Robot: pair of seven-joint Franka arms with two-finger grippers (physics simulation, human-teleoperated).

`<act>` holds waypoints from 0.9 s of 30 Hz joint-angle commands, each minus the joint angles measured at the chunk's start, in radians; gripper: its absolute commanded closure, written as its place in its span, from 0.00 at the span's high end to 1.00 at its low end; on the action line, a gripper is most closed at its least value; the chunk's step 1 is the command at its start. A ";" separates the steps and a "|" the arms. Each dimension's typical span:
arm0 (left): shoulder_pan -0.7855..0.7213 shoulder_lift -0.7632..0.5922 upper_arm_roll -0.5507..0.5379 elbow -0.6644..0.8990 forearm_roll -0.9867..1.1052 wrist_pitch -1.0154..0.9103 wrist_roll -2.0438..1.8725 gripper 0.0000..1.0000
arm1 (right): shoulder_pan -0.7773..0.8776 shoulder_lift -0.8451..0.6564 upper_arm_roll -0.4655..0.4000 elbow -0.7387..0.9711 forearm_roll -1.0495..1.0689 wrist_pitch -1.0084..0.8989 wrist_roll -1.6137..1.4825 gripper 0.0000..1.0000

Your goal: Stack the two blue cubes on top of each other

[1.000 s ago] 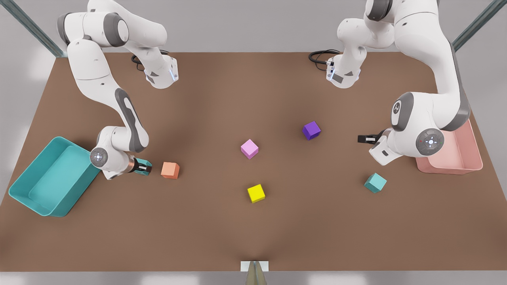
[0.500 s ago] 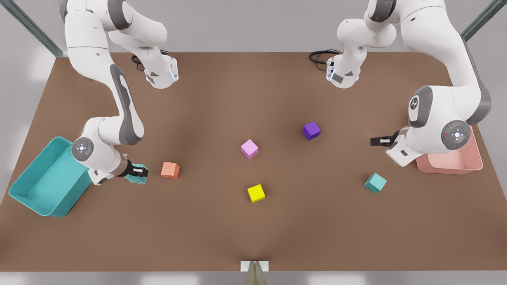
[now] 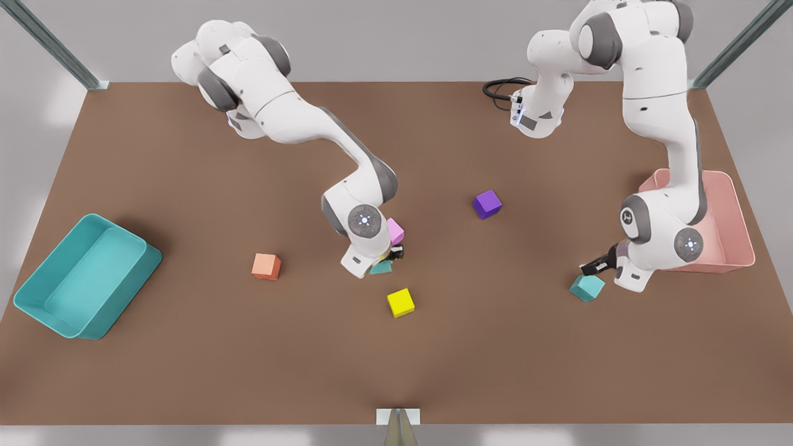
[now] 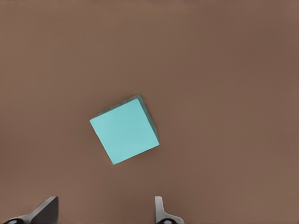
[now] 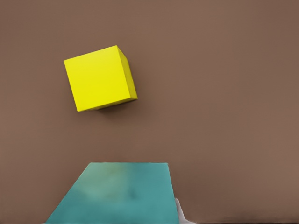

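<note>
Your right gripper (image 3: 389, 260) pinches one teal cube (image 3: 381, 267), tilted, near the yellow cube (image 3: 401, 302). Your left gripper (image 3: 591, 267), jaws spread, hovers over the other teal cube (image 3: 587, 286), sitting flat and skewed to its fingers (image 4: 44, 211).

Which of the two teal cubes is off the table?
The teal cube near the yellow cube, shut in the right tool; the other sits under the open left tool.

Matte teal cubes (image 3: 587, 287) (image 3: 381, 267), smooth brown matte table (image 3: 186, 347), glossy white plastic arm shells (image 3: 297, 124)
</note>
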 commanded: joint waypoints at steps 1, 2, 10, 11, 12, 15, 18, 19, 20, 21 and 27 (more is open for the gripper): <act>0.000 0.040 0.000 0.020 -0.033 0.179 -0.375 1.00 | 0.006 0.032 0.000 0.018 -0.016 0.026 0.607 0.50; 0.000 0.045 0.000 0.028 -0.039 0.179 -0.375 1.00 | 0.016 0.053 -0.001 0.019 -0.018 0.061 0.607 0.50; 0.002 0.078 -0.003 0.049 -0.039 0.173 -0.475 1.00 | 0.027 0.132 0.000 0.021 -0.018 0.192 0.605 0.50; 0.002 0.077 -0.003 0.047 -0.039 0.173 -0.491 1.00 | 0.027 0.136 0.000 0.021 -0.018 0.196 0.604 0.55; 0.002 0.078 -0.003 0.047 -0.037 0.173 -0.491 1.00 | 0.027 0.138 0.000 0.021 -0.016 0.196 0.602 0.71; 0.003 0.089 -0.005 0.049 -0.039 0.174 -0.493 1.00 | 0.027 0.139 0.000 0.021 -0.016 0.196 0.598 1.00; 0.002 0.097 -0.005 0.047 -0.040 0.174 -0.539 1.00 | 0.027 0.141 0.002 0.022 -0.016 0.201 0.598 1.00; 0.002 0.103 -0.005 0.049 -0.040 0.176 -0.539 1.00 | 0.027 0.138 0.002 0.035 -0.013 0.201 0.601 1.00; 0.003 0.108 -0.005 0.049 -0.040 0.177 -0.539 1.00 | 0.027 0.124 0.002 0.036 -0.013 0.200 0.601 1.00; 0.005 0.117 -0.005 0.049 -0.040 0.179 -0.539 1.00 | 0.026 0.110 0.002 0.035 -0.013 0.193 0.599 1.00; 0.008 0.158 -0.005 0.049 -0.040 0.196 -0.539 1.00 | -0.094 -0.059 0.011 0.006 -0.012 -0.110 0.373 1.00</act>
